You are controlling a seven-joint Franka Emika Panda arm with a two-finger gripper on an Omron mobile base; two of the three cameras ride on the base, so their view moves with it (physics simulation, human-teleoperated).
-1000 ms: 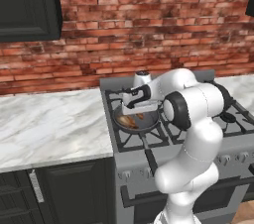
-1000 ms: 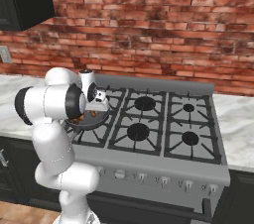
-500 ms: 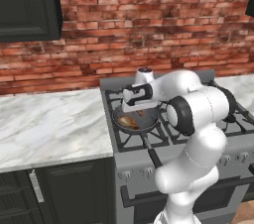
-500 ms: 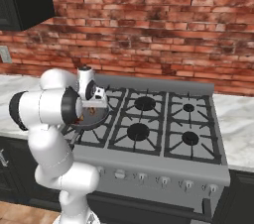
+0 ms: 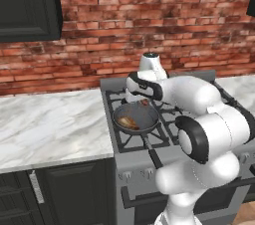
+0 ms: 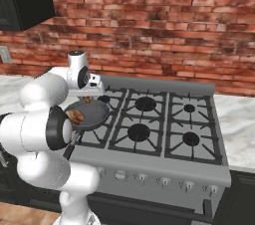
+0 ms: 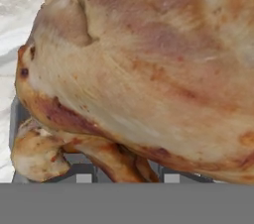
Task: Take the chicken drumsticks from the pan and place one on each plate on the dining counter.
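From the left, the pan [image 5: 136,118] sits on the stove's [image 5: 169,114] front-left burner with one drumstick [image 5: 128,121] lying inside, another [image 5: 144,102] raised just above its far rim under the claw [image 5: 142,98]. From the right, the same: one drumstick [image 6: 75,116] in the pan [image 6: 87,113], the claw [image 6: 88,97] pinching the other [image 6: 87,100] just above it. Up close from the hand, that drumstick [image 7: 139,64] looms huge, clamped between narrowed jaws.

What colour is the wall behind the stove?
Red-brown brick with pale mortar lines; the wall shows best in the right base view, above the stove.

No legible text or labels
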